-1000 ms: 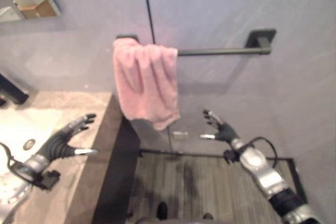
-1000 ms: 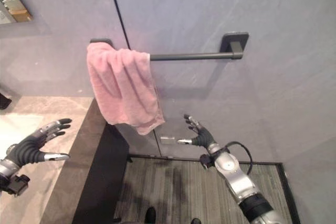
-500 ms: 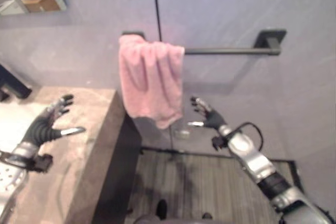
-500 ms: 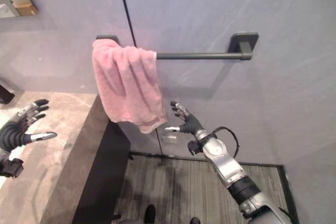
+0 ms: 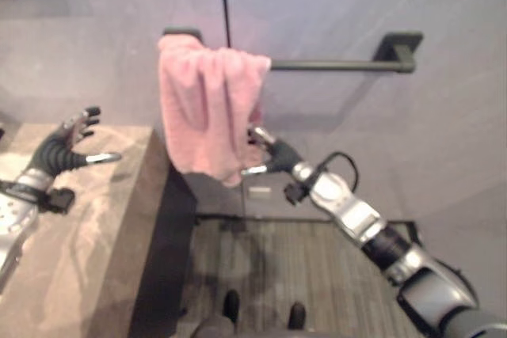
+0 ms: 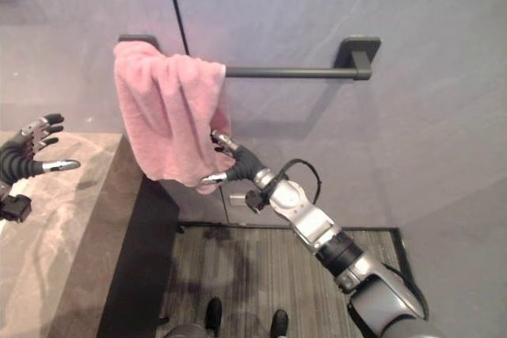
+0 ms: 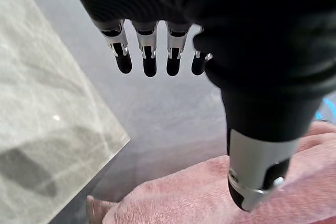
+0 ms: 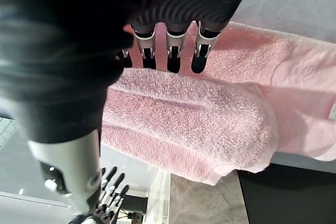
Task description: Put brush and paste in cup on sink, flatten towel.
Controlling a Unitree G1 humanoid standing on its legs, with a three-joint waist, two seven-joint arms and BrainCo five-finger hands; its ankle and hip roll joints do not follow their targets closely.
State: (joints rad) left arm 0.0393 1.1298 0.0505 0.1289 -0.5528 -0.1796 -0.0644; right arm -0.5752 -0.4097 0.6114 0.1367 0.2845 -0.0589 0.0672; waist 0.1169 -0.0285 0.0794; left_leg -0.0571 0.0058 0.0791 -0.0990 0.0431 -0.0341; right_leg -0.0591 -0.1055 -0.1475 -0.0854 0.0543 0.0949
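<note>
Here the bunched towel [image 6: 169, 120] hangs at the rail's [image 6: 289, 72] left end; the right hand [image 6: 236, 165], fingers released, reaches its lower edge, nearer than the released left hand [image 6: 24, 157].

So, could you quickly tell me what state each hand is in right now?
Left hand: open, holding nothing, above the counter.
Right hand: open, fingers at the pink towel, not gripping it.

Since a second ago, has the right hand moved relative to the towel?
Yes. The right hand has closed in toward the robot's left, from well clear of the pink towel to right at its lower hanging edge, fingers open.
</note>
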